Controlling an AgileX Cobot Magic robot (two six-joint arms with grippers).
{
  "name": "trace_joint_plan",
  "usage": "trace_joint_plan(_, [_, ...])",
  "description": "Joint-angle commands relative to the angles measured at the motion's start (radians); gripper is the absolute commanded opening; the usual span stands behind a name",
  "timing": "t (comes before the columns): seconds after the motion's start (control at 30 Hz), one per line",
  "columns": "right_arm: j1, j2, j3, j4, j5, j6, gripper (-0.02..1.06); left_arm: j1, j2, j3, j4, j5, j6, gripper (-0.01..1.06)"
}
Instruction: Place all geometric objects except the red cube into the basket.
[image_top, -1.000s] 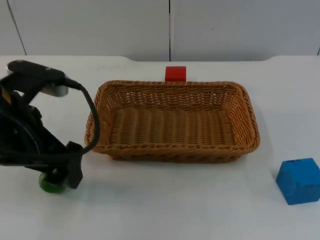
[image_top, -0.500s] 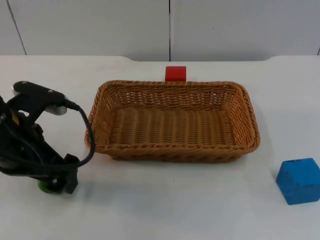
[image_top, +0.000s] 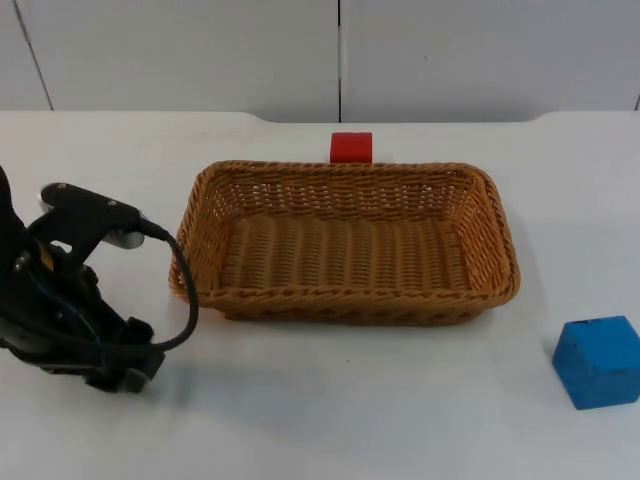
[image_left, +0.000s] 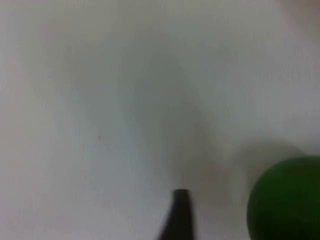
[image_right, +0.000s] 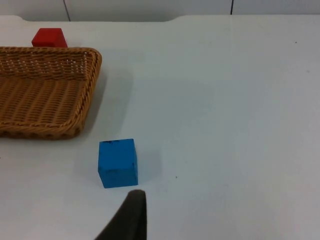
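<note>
Left gripper low at table, left-front of basket; finger state indeterminate. Green ball beside fingertip. Blue cube right-front of basket.

- My left gripper is low at the table's near-left; a green ball sits just beside my fingertip.
- The basket walls off the middle, red cube behind it.
- Open table surrounds the blue cube.

Basket between gripper and blue cube
</note>
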Motion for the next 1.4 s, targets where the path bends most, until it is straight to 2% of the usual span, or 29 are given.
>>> trace_joint_plan(0.0, [-0.008, -0.004, 0.006, 0.003, -0.003, 0.002, 1.05, 0.001, -0.001, -0.002, -0.009, -0.018, -0.013, 0.53])
trace_joint_plan(0.03, [-0.008, -0.004, 0.006, 0.003, -0.003, 0.002, 1.05, 0.001, -0.001, -0.002, -0.016, -0.018, -0.013, 0.4])
trace_joint_plan(0.07, [-0.008, -0.004, 0.006, 0.003, -0.003, 0.002, 1.05, 0.001, -0.001, -0.002, -0.016, -0.018, -0.013, 0.4])
trace_joint_plan(0.13, [-0.008, -0.004, 0.006, 0.003, -0.003, 0.002, 1.05, 0.001, -0.01, -0.002, -0.046, 0.019, -0.013, 0.1])
trace_joint_plan(0.17, [-0.008, -0.004, 0.006, 0.003, -0.003, 0.002, 1.05, 0.001, -0.024, -0.002, -0.058, 0.054, -0.013, 0.0])
trace_joint_plan(0.23, [-0.008, -0.004, 0.006, 0.003, -0.003, 0.002, 1.05, 0.001, -0.071, -0.002, -0.098, 0.132, -0.017, 0.0])
trace_joint_plan(0.27, [-0.008, -0.004, 0.006, 0.003, -0.003, 0.002, 1.05, 0.001, -0.071, -0.002, -0.098, 0.132, -0.017, 0.0])
trace_joint_plan(0.3, [-0.008, -0.004, 0.006, 0.003, -0.003, 0.002, 1.05, 0.001, -0.102, -0.002, -0.116, 0.168, -0.017, 0.0])
trace_joint_plan(0.4, [-0.008, -0.004, 0.006, 0.003, -0.003, 0.002, 1.05, -0.015, -0.282, -0.002, -0.186, 0.256, -0.017, 0.0])
trace_joint_plan(0.43, [-0.008, -0.004, 0.006, 0.003, -0.003, 0.002, 1.05, -0.015, -0.282, -0.002, -0.186, 0.256, -0.017, 0.0])
trace_joint_plan(0.57, [-0.008, -0.004, 0.006, 0.003, -0.003, 0.002, 1.05, -0.042, -0.507, -0.002, -0.188, 0.288, -0.017, 0.0])
trace_joint_plan(0.73, [-0.008, -0.004, 0.006, 0.003, -0.003, 0.002, 1.05, -0.039, -0.605, -0.002, -0.188, 0.286, -0.006, 0.0])
trace_joint_plan(0.93, [-0.008, -0.004, 0.006, 0.003, -0.003, 0.002, 1.05, -0.039, -0.575, -0.007, -0.19, 0.271, -0.004, 0.0])
trace_joint_plan(1.1, [-0.008, -0.004, 0.006, 0.003, -0.003, 0.002, 1.05, -0.076, -0.47, -0.109, -0.195, 0.285, 0.015, 0.0])
trace_joint_plan(1.27, [-0.008, -0.004, 0.006, 0.003, -0.003, 0.002, 1.05, -0.154, -0.273, -0.303, -0.195, 0.29, 0.041, 0.0])
trace_joint_plan(1.37, [-0.008, -0.004, 0.006, 0.003, -0.003, 0.002, 1.05, -0.173, -0.181, -0.375, -0.195, 0.313, 0.048, 0.0])
